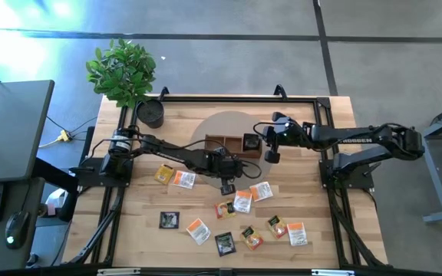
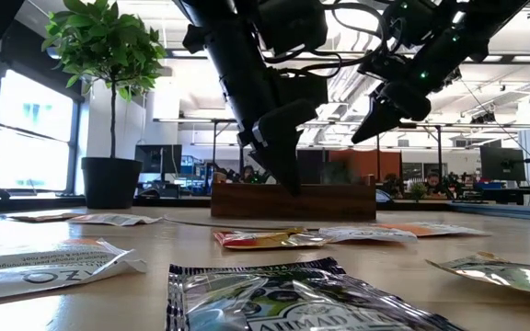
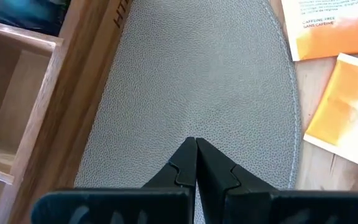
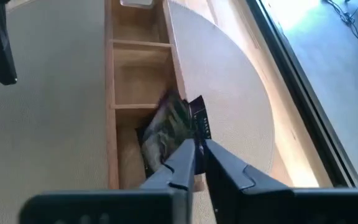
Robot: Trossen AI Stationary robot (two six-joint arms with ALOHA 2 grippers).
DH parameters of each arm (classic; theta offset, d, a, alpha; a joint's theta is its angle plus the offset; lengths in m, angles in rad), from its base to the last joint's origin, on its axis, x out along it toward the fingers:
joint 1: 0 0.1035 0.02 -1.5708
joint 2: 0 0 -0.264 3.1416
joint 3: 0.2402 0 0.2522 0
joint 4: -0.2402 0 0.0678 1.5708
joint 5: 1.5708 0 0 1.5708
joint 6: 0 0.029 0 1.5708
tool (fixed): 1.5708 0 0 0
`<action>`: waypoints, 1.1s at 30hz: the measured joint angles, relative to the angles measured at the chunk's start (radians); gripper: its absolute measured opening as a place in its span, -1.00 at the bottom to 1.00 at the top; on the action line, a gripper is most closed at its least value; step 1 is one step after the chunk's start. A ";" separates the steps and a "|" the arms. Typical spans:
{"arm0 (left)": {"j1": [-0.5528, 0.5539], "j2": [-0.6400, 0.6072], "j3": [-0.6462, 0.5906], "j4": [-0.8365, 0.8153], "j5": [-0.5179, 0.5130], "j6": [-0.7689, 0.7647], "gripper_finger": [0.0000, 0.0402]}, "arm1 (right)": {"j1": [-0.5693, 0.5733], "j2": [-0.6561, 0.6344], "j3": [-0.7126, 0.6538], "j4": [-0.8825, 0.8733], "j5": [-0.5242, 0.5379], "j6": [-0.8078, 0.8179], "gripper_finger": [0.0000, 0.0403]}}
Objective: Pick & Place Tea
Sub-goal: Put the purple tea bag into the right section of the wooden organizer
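Several small tea packets lie flat on the near half of the table, among them a yellow one (image 1: 163, 174), a white-and-orange one (image 1: 242, 201) and a black one (image 1: 225, 243). One black packet (image 4: 169, 127) stands slanted in the right end compartment of the wooden tray (image 1: 219, 142); its upper corner leans over the tray's wall. My right gripper (image 4: 199, 148) hangs above that compartment, open by a narrow gap, with nothing between its fingers. My left gripper (image 3: 196, 142) is shut and empty, just near of the tray, above the grey round mat (image 3: 197, 74).
The tray sits on the grey mat (image 1: 232, 123) at the table's far middle. A potted plant (image 1: 150, 113) stands at the far left corner. Loose packets (image 1: 261, 191) crowd the table right of the left gripper; bare wood shows at the near left (image 1: 140, 241).
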 joint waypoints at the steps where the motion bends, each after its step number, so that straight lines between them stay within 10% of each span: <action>1: 0.000 0.000 0.000 0.000 0.003 0.000 -1.00 | 0.000 0.000 0.000 -0.003 0.001 -0.004 -0.75; 10: 0.000 0.000 0.000 -0.017 0.005 0.000 -1.00 | 0.000 0.000 0.000 0.001 0.031 -0.013 -0.46; 25: -0.023 -0.202 -0.002 -0.399 -0.054 -0.134 -1.00 | 0.001 0.089 0.000 0.068 -0.099 -0.006 -0.55; 33: -0.045 -0.298 -0.001 -0.553 -0.151 -0.237 -1.00 | -0.002 0.203 0.002 0.232 0.099 -0.062 -0.30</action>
